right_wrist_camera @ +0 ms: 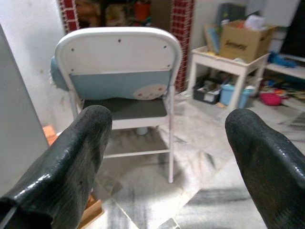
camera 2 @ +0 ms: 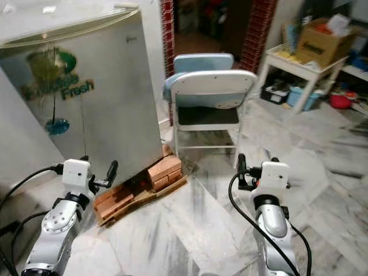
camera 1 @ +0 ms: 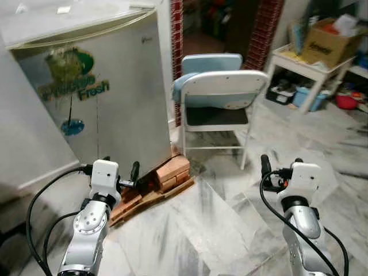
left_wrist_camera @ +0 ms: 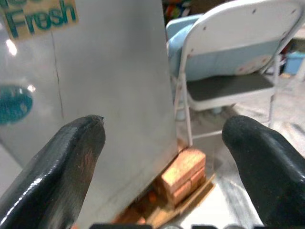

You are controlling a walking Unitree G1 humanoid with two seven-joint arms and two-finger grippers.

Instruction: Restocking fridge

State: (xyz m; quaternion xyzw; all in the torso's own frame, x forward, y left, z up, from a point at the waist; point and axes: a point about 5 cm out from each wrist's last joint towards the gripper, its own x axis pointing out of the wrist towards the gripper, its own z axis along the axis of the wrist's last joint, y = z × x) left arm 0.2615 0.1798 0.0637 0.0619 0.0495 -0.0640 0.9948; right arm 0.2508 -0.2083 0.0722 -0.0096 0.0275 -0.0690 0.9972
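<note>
A small silver fridge (camera 1: 109, 98) with a green and blue "Fresh" sticker stands at the left with its door closed. It rests on orange bricks (camera 1: 172, 171) and a wooden board. My left gripper (camera 1: 121, 168) is held low in front of the fridge's lower right corner, open and empty, apart from the door. In the left wrist view its two black fingertips (left_wrist_camera: 62, 162) frame the fridge side and the bricks (left_wrist_camera: 183, 174). My right gripper (camera 1: 282, 165) is held low at the right, open and empty, pointing toward a folding chair (right_wrist_camera: 119, 71).
The white folding chair (camera 1: 221, 100), with a light blue cushion, stands just right of the fridge. A white table (camera 1: 305, 68) carrying a cardboard box (camera 1: 330, 43) is at the far right, with bins and a red bowl (camera 1: 347, 102) beside it. Marble floor (camera 1: 213, 224) lies ahead.
</note>
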